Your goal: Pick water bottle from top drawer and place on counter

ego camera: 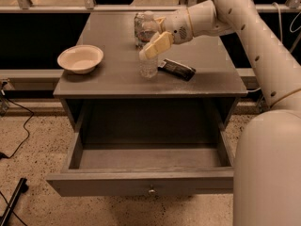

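Observation:
The water bottle (148, 68) stands upright on the counter (113, 74), near its middle, white cap at the top. My gripper (150, 37) reaches in from the right and is open around the bottle's middle; one cream finger (157, 44) crosses in front of it and hides that part of the body. The bottle's base rests on the counter top. The top drawer (117, 186) is pulled fully out below, and its inside is bare. Its small round knob (151, 190) shows at the centre of the front.
A cream bowl (80, 58) sits at the counter's left side. A flat dark packet (176, 69) lies just right of the bottle. My white arm and body (268, 164) fill the right side. A railing and dark gap lie behind the cabinet.

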Controlling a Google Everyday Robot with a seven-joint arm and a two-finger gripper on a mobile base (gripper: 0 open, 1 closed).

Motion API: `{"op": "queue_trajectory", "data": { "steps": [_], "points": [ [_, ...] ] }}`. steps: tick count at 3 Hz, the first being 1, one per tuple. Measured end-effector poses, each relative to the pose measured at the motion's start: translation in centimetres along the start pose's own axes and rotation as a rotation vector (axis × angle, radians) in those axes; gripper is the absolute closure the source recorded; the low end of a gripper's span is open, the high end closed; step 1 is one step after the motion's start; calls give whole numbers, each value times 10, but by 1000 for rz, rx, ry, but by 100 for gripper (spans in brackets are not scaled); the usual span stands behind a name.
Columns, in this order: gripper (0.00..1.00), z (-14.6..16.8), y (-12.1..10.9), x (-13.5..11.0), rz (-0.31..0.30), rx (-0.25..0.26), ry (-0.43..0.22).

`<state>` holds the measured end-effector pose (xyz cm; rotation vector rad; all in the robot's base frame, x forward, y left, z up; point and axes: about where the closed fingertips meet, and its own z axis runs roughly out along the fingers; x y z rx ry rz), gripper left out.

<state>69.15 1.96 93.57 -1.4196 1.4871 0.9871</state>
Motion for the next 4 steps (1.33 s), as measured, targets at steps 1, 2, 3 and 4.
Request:
{"op": "queue_trajectory", "data": {
  "steps": [1,2,3,4],
  "points": [
    [0,0,0,0,0,0,0],
    [0,-8,1,0,-14,0,-10],
    [0,-43,5,-9,-54,66,-29],
    [0,-47,5,-8,-54,72,-29]
  ]
}}
